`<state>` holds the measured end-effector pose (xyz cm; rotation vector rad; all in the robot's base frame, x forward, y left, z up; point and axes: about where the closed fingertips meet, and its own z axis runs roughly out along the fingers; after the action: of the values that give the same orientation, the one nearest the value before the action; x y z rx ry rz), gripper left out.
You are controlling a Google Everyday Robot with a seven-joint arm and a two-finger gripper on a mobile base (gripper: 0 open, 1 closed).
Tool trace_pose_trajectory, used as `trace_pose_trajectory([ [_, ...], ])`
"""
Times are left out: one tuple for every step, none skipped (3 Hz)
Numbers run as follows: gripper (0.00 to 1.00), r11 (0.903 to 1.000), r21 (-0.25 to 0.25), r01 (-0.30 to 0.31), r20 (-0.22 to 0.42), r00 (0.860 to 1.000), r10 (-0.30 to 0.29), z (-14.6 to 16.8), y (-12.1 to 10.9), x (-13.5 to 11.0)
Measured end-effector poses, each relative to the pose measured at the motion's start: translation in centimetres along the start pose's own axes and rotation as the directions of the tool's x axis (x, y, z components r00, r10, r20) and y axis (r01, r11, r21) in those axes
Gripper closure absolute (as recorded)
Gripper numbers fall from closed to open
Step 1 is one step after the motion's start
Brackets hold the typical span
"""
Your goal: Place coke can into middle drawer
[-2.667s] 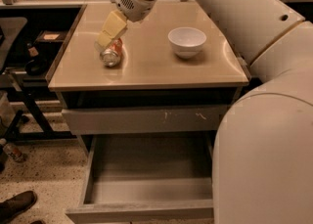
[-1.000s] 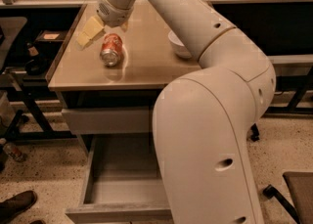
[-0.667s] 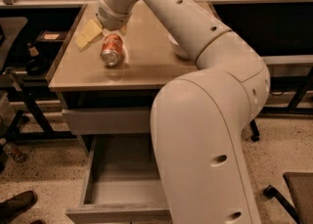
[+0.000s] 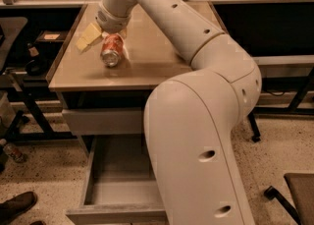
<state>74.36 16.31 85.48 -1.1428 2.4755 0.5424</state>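
I see the gripper (image 4: 100, 41) over the left half of the tan flat-topped desk (image 4: 152, 67). Its cream-yellow jaws are open beside the small red coke can (image 4: 112, 50), which has silver metal ends. One jaw stands clear of the can's left flank. The can is tilted, with one silver end toward the camera. Below the desk top, the shallow grey middle drawer (image 4: 117, 189) stands pulled open. To the right, the thick white arm (image 4: 196, 130) fills the foreground.

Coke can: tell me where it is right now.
In the camera view, the coke can is over the picture-left part of the cabinet top, right beside the end effector, well above the open middle drawer.
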Motion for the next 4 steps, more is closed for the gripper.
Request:
trace_pose_trajectory([
  [0.0,0.9995,0.032,-0.004,-0.017,1.0,0.004,0.31,-0.51,0.03],
  [0.0,0.9991,0.042,-0.005,-0.034,0.999,0.006,1.22,-0.74,0.08],
  [0.18,0.9991,0.042,-0.005,-0.035,0.999,0.006,1.25,-0.75,0.09],
  [0.42,0.9991,0.042,-0.005,-0.035,0.999,0.006,1.25,-0.75,0.09],
])
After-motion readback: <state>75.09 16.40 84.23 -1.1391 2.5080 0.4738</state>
